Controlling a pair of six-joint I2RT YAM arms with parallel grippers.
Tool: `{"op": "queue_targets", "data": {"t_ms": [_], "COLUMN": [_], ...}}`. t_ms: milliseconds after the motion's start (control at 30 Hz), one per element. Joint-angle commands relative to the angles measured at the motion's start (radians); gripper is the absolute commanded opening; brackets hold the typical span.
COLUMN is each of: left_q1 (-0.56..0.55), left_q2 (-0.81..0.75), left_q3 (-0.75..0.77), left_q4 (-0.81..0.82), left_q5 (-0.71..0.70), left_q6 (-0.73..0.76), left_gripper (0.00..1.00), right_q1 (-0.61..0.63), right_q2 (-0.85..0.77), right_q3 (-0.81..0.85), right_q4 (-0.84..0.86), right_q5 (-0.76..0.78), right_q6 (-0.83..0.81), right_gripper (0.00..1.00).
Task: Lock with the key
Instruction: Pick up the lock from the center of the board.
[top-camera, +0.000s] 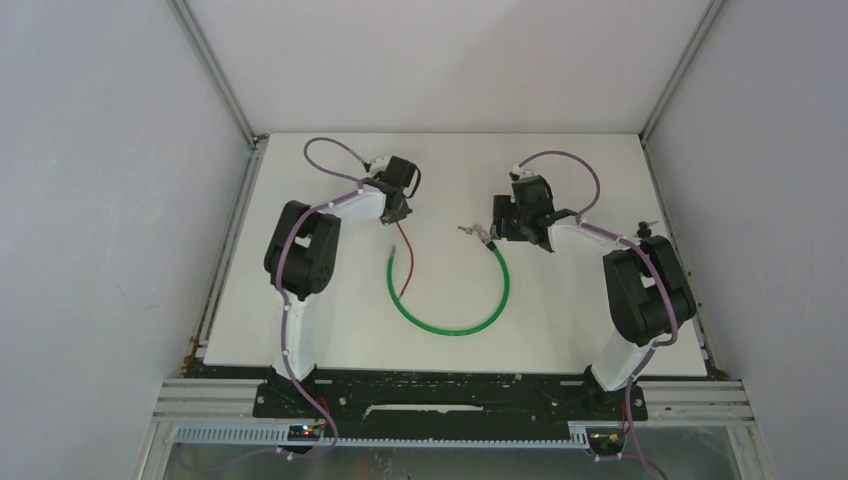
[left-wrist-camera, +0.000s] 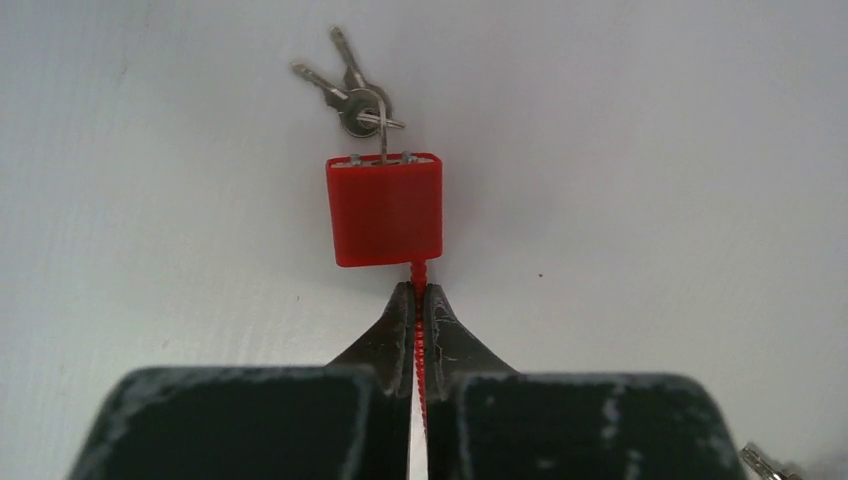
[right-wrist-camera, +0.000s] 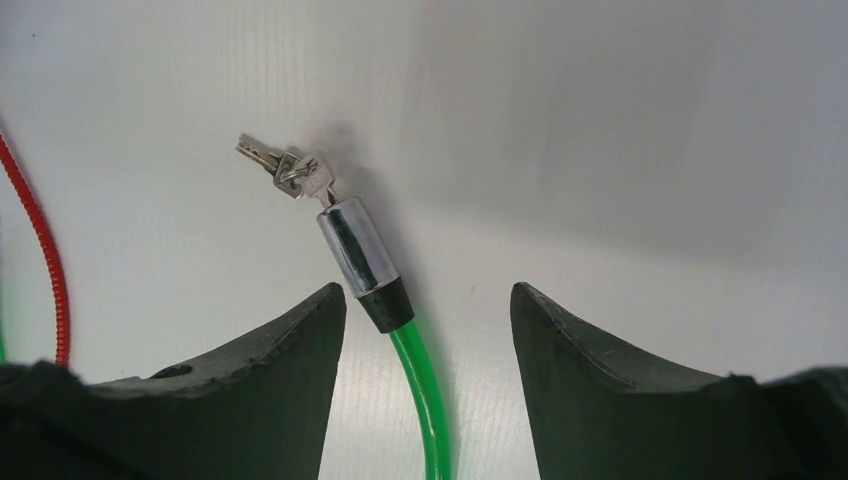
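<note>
Left fingers (left-wrist-camera: 395, 330) are pinched tight on the red coiled cable (left-wrist-camera: 418, 272), right below the red padlock (left-wrist-camera: 385, 210). It's lying on the white surface (left-wrist-camera: 650, 200) with keys (left-wrist-camera: 345, 90) at its far end. Right fingers (right-wrist-camera: 290, 340) are spread wide either side of the green cable (right-wrist-camera: 425, 380), just short of its chrome lock barrel (right-wrist-camera: 350, 245), key bunch (right-wrist-camera: 290, 170) at the tip.

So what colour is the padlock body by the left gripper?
The padlock body is red, clearest in the left wrist view.
</note>
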Motion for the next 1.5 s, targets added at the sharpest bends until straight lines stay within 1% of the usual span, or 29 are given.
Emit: {"op": "queue_targets", "data": {"t_ms": [0, 67, 167, 267, 500, 600, 700, 800, 900, 967, 1100, 1200, 1300, 1467], "left_q1": [-0.032, -0.059, -0.102, -0.128, -0.138, -0.141, -0.142, -0.142, -0.142, -0.142, -0.142, -0.141, -0.14, -0.14], "left_q2": [-0.043, -0.102, -0.21, -0.335, -0.522, -0.584, -0.62, -0.624, -0.629, -0.635, -0.648, -0.662, -0.693, -0.729], "left_q3": [-0.021, -0.079, -0.172, -0.287, -0.524, -0.62, -0.705, -0.752, -0.749, -0.752, -0.788, -0.815, -0.843, -0.878], "left_q4": [0.067, 0.146, 0.249, 0.372, 0.62, 0.702, 0.789, 0.839, 0.846, 0.851, 0.906, 0.938, 0.974, 1.035], "left_q5": [0.052, 0.084, 0.095, 0.112, 0.173, 0.175, 0.154, 0.146, 0.155, 0.158, 0.185, 0.186, 0.194, 0.261], "left_q6": [0.06, 0.096, 0.168, 0.209, 0.22, 0.213, 0.206, 0.204, 0.202, 0.19, 0.155, 0.144, 0.133, 0.079], "left_gripper": [0.0, 0.0, 0.0, 0.0, 0.0, 0.0, 0.0, 0.0, 0.0, 0.0, 0.0, 0.0, 0.0, 0.0], "right_q1": [0.01, 0.026, 0.057, 0.082, 0.089, 0.09, 0.088, 0.089, 0.093, 0.103, 0.132, 0.145, 0.153, 0.175], "right_q2": [-0.06, -0.098, -0.163, -0.214, -0.284, -0.288, -0.273, -0.245, -0.211, -0.196, -0.184, -0.162, -0.127, -0.07], "right_q3": [-0.023, -0.063, -0.12, -0.172, -0.277, -0.304, -0.311, -0.311, -0.31, -0.3, -0.273, -0.252, -0.228, -0.188], "right_q4": [0.062, 0.102, 0.197, 0.285, 0.498, 0.571, 0.628, 0.696, 0.772, 0.779, 0.733, 0.722, 0.719, 0.703], "right_q5": [-0.002, -0.001, 0.016, -0.025, -0.286, -0.362, -0.443, -0.533, -0.605, -0.626, -0.613, -0.62, -0.637, -0.615], "right_q6": [-0.017, -0.04, -0.074, -0.094, -0.089, -0.068, -0.052, -0.028, 0.024, 0.039, 0.001, 0.002, 0.021, 0.048], "right_gripper": [0.66, 0.67, 0.71, 0.76, 0.79, 0.78, 0.76, 0.75, 0.72, 0.69, 0.66, 0.64, 0.63, 0.62]}}
